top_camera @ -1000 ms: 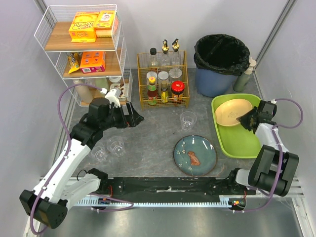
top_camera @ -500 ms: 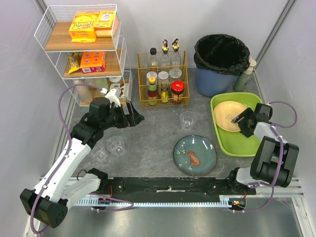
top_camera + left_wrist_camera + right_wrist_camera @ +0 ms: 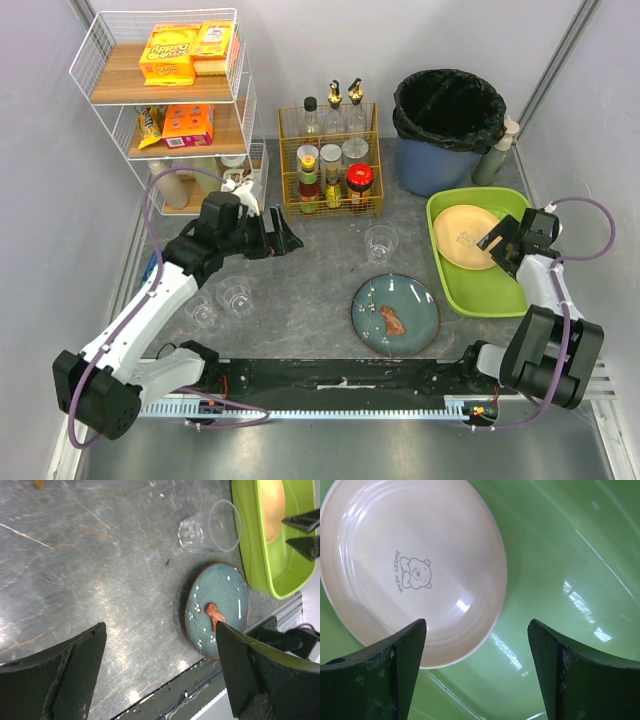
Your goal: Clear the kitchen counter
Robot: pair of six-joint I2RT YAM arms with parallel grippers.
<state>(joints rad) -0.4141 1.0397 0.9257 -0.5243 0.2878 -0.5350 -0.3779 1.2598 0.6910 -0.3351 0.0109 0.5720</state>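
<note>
The kitchen counter (image 3: 320, 270) is dark grey and mottled. On it lie a blue patterned plate (image 3: 395, 313) (image 3: 216, 609), one clear cup (image 3: 380, 243) (image 3: 210, 527) near the middle, and two clear cups (image 3: 236, 295) at the left. A peach plate (image 3: 465, 236) (image 3: 410, 570) with a bear print rests in the lime-green tray (image 3: 500, 290) (image 3: 570, 555). My right gripper (image 3: 497, 243) (image 3: 476, 622) hovers open just over the plate's near rim, holding nothing. My left gripper (image 3: 285, 240) (image 3: 160, 627) is open and empty above the counter, left of the middle cup.
A white wire rack (image 3: 165, 110) with boxes stands at the back left. A gold caddy (image 3: 330, 170) of bottles and jars is behind the middle cup. A blue bin (image 3: 447, 125) with a black bag and a green bottle (image 3: 492, 160) stand behind the tray.
My right gripper opened and let go of the peach plate, which now lies flat in the tray, then drew back slightly. My left arm shifted right toward the counter's middle.
</note>
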